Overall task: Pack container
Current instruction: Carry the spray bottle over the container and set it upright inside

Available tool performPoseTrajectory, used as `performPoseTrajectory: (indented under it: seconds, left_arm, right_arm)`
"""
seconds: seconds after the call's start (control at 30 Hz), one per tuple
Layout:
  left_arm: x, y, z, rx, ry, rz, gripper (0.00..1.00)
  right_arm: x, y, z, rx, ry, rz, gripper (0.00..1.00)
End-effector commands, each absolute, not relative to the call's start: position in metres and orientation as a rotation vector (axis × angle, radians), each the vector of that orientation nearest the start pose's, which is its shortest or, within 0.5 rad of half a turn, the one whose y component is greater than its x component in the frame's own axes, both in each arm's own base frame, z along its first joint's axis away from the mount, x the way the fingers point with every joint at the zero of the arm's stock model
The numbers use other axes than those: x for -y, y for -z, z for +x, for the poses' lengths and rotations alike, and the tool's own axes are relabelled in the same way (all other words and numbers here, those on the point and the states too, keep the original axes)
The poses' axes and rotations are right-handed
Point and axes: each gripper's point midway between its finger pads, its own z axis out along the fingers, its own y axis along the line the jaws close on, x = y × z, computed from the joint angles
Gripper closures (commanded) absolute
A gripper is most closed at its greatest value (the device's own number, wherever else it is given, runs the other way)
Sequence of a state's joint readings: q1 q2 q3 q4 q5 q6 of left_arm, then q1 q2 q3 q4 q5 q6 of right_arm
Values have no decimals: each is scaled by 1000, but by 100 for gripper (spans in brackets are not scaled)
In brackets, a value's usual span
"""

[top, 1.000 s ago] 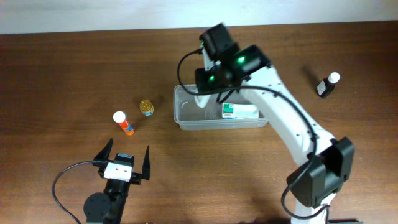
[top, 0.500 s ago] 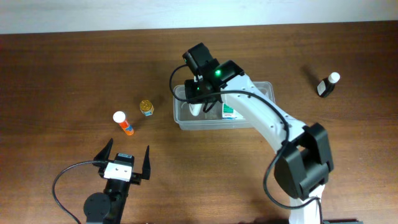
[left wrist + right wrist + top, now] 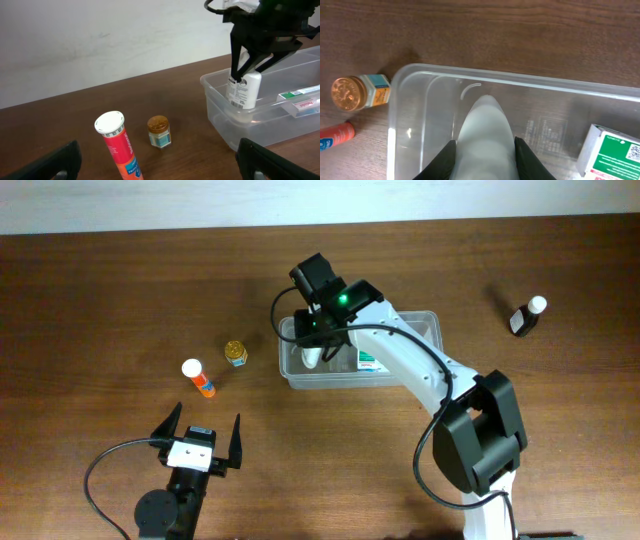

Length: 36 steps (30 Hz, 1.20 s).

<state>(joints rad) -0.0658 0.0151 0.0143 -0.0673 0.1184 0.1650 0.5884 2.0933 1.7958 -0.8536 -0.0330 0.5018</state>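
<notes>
Container [image 3: 421, 340] sits mid tabletop [image 3: 100, 280], directly under the right end effector [image 3: 313, 345], which reaches down into its left end. Right end effector is clenched on a white bottle [image 3: 485, 132], fingers [image 3: 444, 159] pressed on both sides of it, bottle upright inside the container, base near the floor; can't tell if it touches. Green and white box [image 3: 370, 360] lies flat in the container just to the right of that end effector. Outside the container wall, on the other side of the end effector, a small jar with a gold lid [image 3: 235, 353] stands near, and an orange tube with a white cap [image 3: 198, 378] is a bit further out. Dark bottle with a white cap [image 3: 527, 316] is well apart, far right of the container. Left end effector [image 3: 203, 432] is released, fingers spread wide, gripping nothing, low over the near edge of the tabletop, with the tube and jar ahead of it and the container ahead to its right.
</notes>
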Motion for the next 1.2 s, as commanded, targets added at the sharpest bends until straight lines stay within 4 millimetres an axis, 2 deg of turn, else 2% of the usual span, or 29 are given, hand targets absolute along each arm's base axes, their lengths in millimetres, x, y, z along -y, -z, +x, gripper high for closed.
performPoseTrajectory:
  seconds: [0.0,0.43,0.73,1.17]
  left_arm:
    - [34,-158,244,-1618,6,277,1]
    - [34,-158,244,-1618,6,278,0]
    - [34,-158,244,-1618,6,278,1]
    - [34,-158,244,-1618,6,278,1]
  right_arm:
    - [-295,-107,413,-2750,-343,-144,72]
    - [-300,-109,416,-2727,-355,-149,72]
    - [-312,-119,428,-2660,-428,-153,72]
    - [-318,-125,433,-2627,-460,-155,71]
